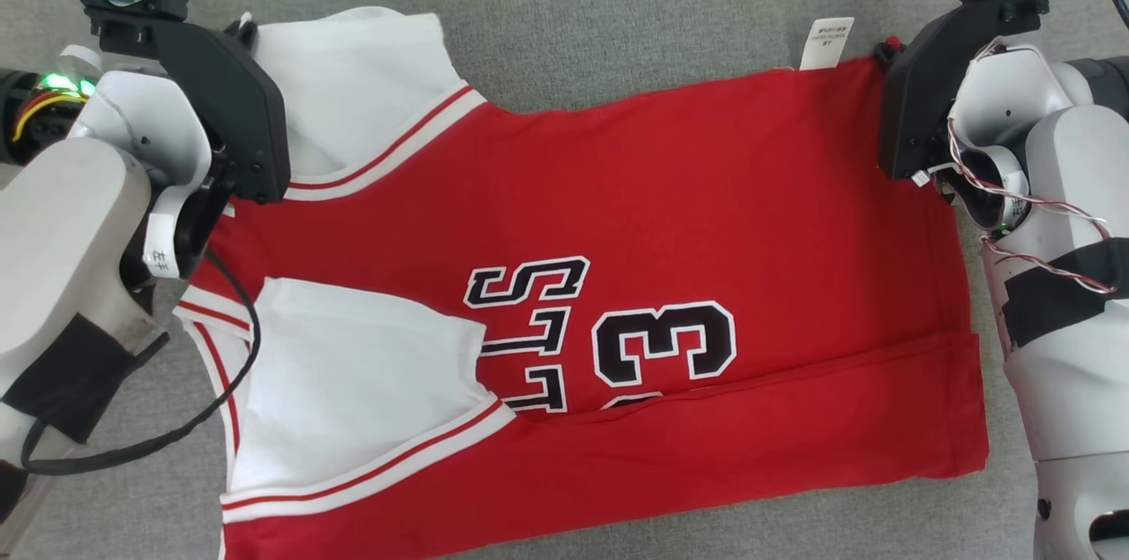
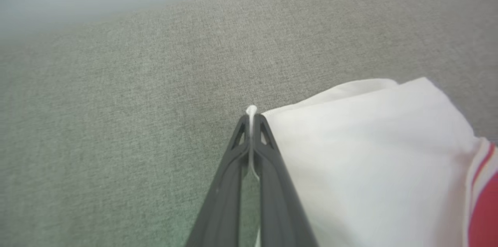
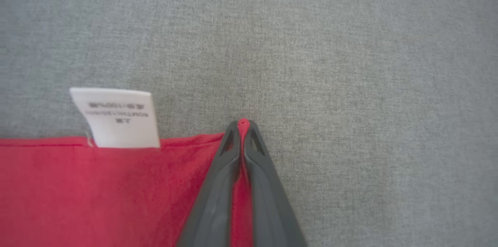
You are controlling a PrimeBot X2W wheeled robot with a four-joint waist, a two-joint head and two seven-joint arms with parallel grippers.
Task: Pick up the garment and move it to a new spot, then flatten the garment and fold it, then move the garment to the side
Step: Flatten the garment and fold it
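we are starting the fold, the left tool [image 2: 252, 116] clamping the white sleeve [image 1: 353, 75] and the right tool [image 3: 243, 124] clamping a red corner of the jersey [image 1: 670, 190] spread on the grey surface [image 1: 617, 13], and next we are likely opening the right tool to regrip.

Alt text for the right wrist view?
The right gripper is shut on a corner of the red garment, which lies on a grey fabric surface. A white label sticks out from its edge.
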